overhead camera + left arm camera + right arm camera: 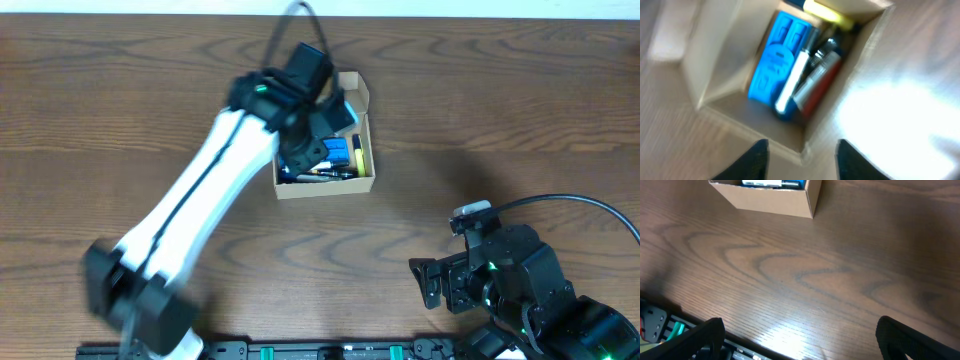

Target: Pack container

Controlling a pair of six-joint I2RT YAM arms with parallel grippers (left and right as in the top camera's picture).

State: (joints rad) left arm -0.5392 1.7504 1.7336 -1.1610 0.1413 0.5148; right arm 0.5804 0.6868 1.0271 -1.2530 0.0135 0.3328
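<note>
The container (325,187) is a small tan cardboard box, open, at the table's middle back. It holds a blue block (337,152), a yellow marker (357,154) and dark pens. My left gripper (322,118) hangs over the box, partly hiding it. The blurred left wrist view looks down into the box (715,87): the blue block (771,65), a white pen (792,80), a red-and-silver marker (817,87) and a yellow marker (827,14). The left fingers (800,157) are open and empty above the box's near wall. My right gripper (430,280) is open and empty, well above the table front right. Its view shows the box (771,201) far off.
The box's flap lid (352,85) stands open at its far side. The table's front rail (300,351) runs along the near edge and shows in the right wrist view (670,330). A black cable (560,203) loops beside the right arm.
</note>
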